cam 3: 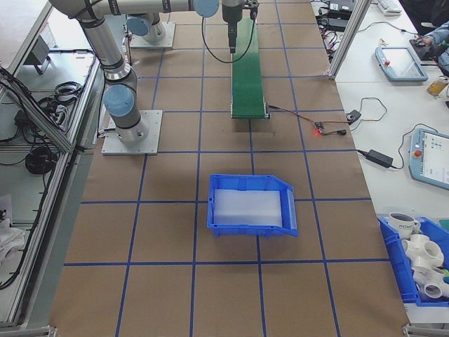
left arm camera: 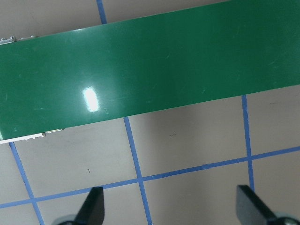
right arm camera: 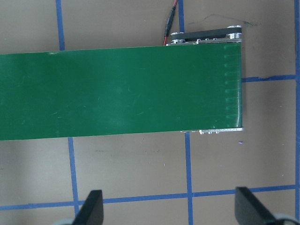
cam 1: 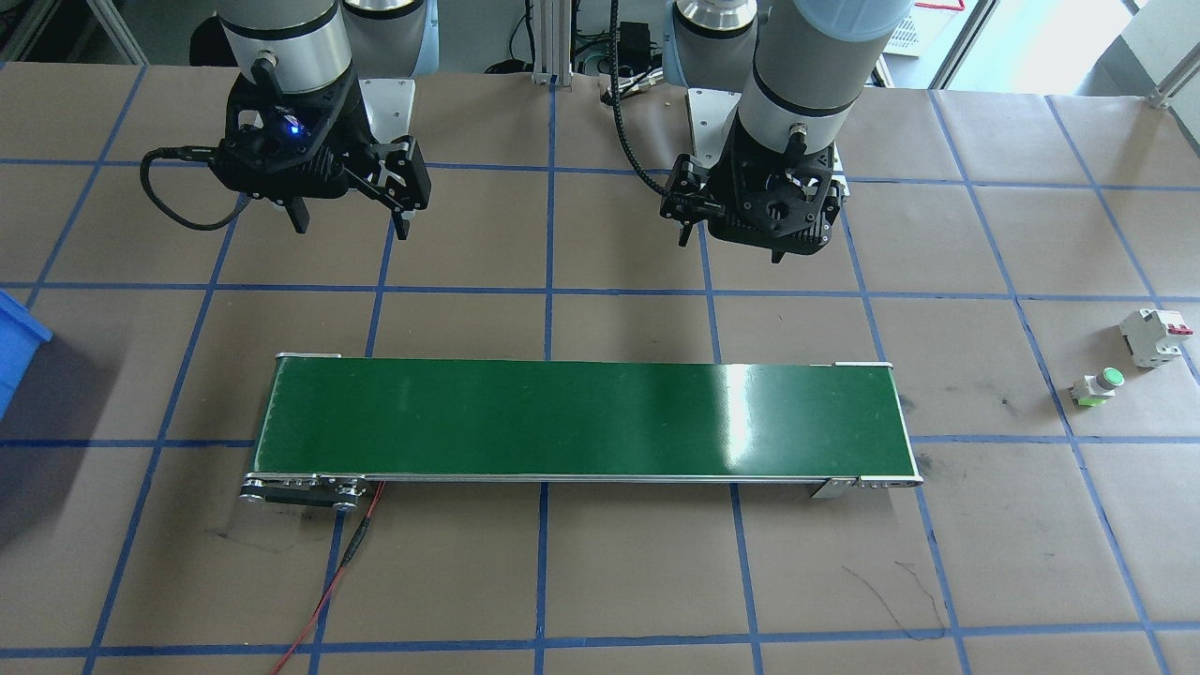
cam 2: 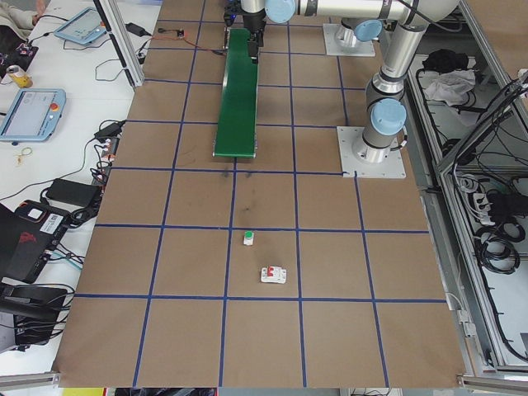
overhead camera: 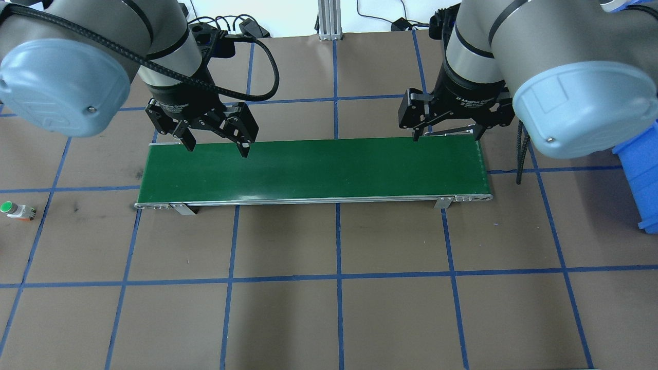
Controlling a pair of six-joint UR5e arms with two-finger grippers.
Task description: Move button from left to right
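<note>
The table (overhead camera: pixel 360 318) is covered in brown paper marked into squares by blue tape lines. In the overhead view, the nearest stretch of that paper lies bare. Farther in, a long green conveyor belt (overhead camera: pixel 313 167) runs across the middle, its red and black lead (cam 1: pixel 328 591) trailing off the end on the robot's right. A blue bin (cam 3: pixel 251 203) sits on the paper beyond that same end.

The button (overhead camera: pixel 15 209) stands upright on the paper, well off the belt's left end, green cap showing. In the front-facing view a white circuit breaker (cam 1: pixel 1155 336) with a red lever stands just beside it.

Beyond the belt's far edge, both arms hang above the table. The left gripper (overhead camera: pixel 216 141) is near the belt's left part, fingers spread wide and empty, touching nothing. The right gripper (overhead camera: pixel 446 134) is near the belt's right part, likewise spread wide, holding nothing. Each wrist view shows two dark fingertips (left arm camera: pixel 93 206) well apart over bare paper.

At the table's edges stand aluminium frame posts (cam 2: pixel 115 41), side benches with teach pendants (cam 3: pixel 431 158) and loose cables.
</note>
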